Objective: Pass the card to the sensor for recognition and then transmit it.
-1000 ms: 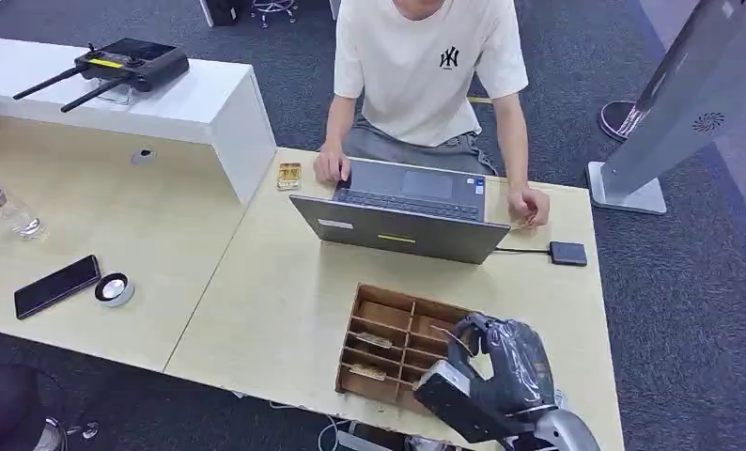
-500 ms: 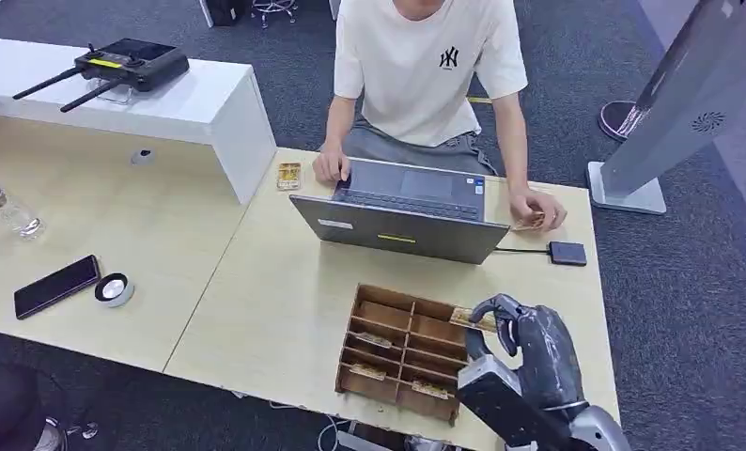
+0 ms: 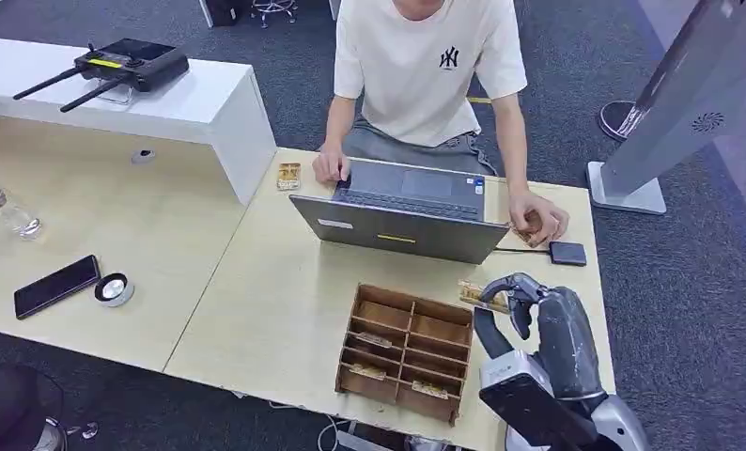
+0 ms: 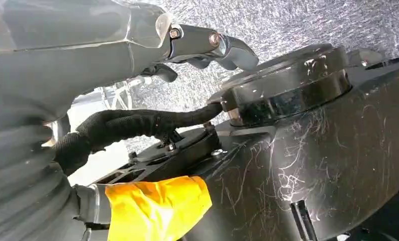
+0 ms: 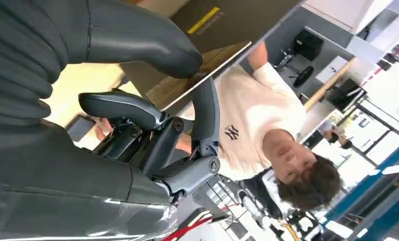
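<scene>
Wood-brown and thin, the card (image 3: 474, 294) is pinched between the thumb and a finger of the right hand (image 3: 536, 324), held up off the counter (image 3: 275, 310) just past the far right corner of the wooden compartment tray (image 3: 404, 350). A second ago that hand was low over the tray's right-hand compartments; since then it has risen nearly straight up, bringing the card out with it. In the right wrist view the card (image 5: 200, 75) sits flat under the thick thumb, with a dark finger pressing from below, so the hold looks firm.

I take it the pick is done and the carry is still to come. The small black sensor (image 3: 567, 253) lies on the counter farther off, right of the laptop (image 3: 402, 217), with the person's hand (image 3: 536, 218) just beside it. The card is near it but not yet over it.

The left hand (image 4: 207, 47) hangs down by the robot's body, its fingers open and holding nothing.
</scene>
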### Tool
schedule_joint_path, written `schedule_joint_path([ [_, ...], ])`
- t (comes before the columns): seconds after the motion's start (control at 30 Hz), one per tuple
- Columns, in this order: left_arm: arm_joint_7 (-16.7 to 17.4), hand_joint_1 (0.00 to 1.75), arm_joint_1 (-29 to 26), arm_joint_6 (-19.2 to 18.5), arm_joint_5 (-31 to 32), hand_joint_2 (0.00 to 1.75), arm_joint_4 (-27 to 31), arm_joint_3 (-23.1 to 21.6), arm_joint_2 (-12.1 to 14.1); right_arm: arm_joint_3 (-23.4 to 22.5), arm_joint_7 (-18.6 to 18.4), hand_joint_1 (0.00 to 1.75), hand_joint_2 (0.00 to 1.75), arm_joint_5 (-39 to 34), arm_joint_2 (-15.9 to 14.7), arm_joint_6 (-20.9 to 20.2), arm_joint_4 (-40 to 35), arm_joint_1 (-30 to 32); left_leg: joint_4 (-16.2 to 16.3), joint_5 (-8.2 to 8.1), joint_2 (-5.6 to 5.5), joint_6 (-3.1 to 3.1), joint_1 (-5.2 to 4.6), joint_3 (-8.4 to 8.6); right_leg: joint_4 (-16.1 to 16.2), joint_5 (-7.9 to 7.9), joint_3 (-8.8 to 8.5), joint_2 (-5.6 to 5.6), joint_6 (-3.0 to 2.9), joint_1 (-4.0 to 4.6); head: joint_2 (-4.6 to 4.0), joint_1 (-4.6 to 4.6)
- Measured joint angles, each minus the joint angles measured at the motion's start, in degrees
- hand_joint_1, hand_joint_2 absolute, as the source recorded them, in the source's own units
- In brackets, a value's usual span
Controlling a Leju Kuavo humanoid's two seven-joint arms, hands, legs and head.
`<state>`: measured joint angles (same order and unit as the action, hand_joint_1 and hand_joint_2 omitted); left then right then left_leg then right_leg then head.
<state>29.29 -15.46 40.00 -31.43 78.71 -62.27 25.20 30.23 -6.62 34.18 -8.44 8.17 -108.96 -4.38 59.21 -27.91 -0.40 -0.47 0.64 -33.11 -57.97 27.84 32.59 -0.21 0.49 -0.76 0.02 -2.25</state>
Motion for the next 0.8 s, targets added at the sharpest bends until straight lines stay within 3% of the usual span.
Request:
schedule_joint_path([
  [0.23, -2.3, 0.00, 1.1, -0.2, -1.0, 1.75, -0.3, -1.2, 0.0, 0.8, -0.7, 1.75, 1.75, -0.2, 2.1, -0.3, -0.3, -6.0, 0.0, 0.02, 0.01, 0.00, 0.00, 0.01, 0.0, -0.02, 0.00, 0.01, -0.02, 0.00, 0.00, -0.02],
  [0.43, -1.8, 0.00, 2.9, 0.0, -1.8, 1.75, -0.5, -3.8, 0.5, 1.7, -1.9, 1.75, 1.75, 0.8, 4.2, -0.3, 1.5, -11.7, 0.0, 0.06, 0.01, -0.04, 0.00, 0.00, 0.0, -0.03, 0.00, 0.00, -0.04, 0.00, 0.00, 0.00],
  [0.63, -2.9, 0.00, 5.7, -0.2, -3.8, 1.75, -2.0, -7.6, 1.1, 2.0, -3.4, 1.75, 1.75, 3.0, 6.1, -0.5, 9.6, -18.7, 0.0, 0.14, -0.02, -0.03, 0.00, -0.01, 0.0, -0.05, -0.01, -0.02, -0.04, 0.00, 0.00, 0.00],
  [0.8, -2.6, 0.00, 8.4, -0.2, -4.7, 1.75, -3.0, -10.9, 1.2, 2.4, -7.8, 1.75, 1.75, 6.7, 8.1, -1.8, 15.8, -24.7, 0.0, 0.16, -0.02, -0.04, 0.00, 0.00, -0.1, -0.08, -0.01, -0.01, -0.03, 0.00, 0.00, 0.00],
])
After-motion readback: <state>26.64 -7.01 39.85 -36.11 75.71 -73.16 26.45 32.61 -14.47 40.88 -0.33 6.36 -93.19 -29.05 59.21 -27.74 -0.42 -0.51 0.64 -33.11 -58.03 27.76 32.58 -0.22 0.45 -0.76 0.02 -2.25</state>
